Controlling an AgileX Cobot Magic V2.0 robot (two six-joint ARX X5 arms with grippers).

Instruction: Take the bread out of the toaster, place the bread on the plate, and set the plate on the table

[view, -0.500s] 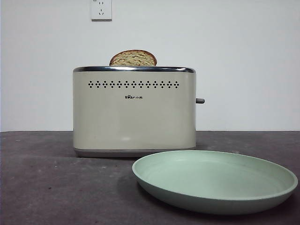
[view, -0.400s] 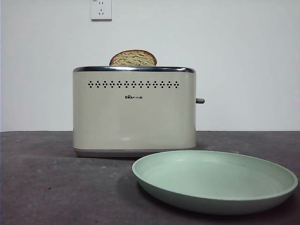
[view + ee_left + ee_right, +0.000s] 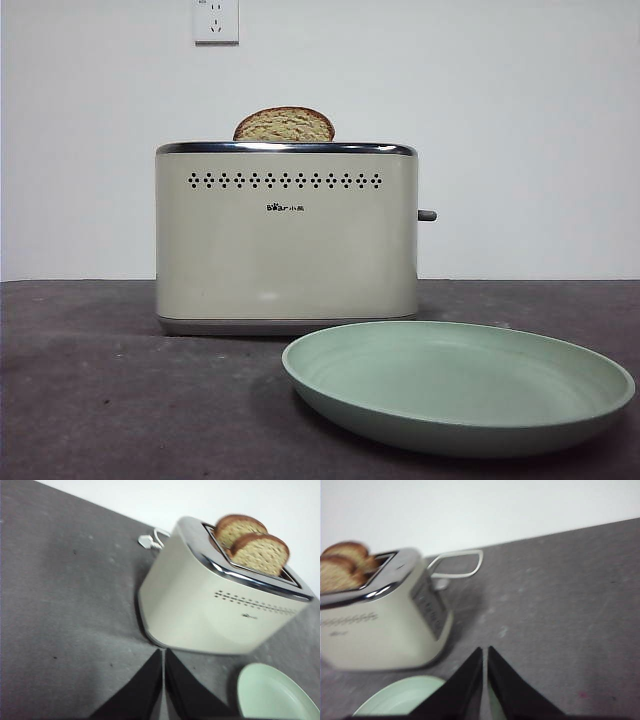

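The cream toaster (image 3: 286,240) stands on the dark table (image 3: 100,400). The bread (image 3: 285,124) pokes its domed top out of the toaster's slot. The left wrist view shows the toaster (image 3: 200,605) with two slices: the bread (image 3: 261,554) in the slot nearer the vent holes, and a second slice (image 3: 239,526) behind it. The right wrist view shows the bread (image 3: 337,577) too. The pale green plate (image 3: 460,385) lies on the table in front of the toaster, to the right. My left gripper (image 3: 163,652) and right gripper (image 3: 485,650) are shut, empty, and well short of the toaster.
A white wall socket (image 3: 216,20) is on the wall behind. The toaster's white cord and plug (image 3: 150,539) lie on the table behind it, and the cord loops beside the lever end (image 3: 455,562). The grey lever (image 3: 427,215) sticks out on the right side.
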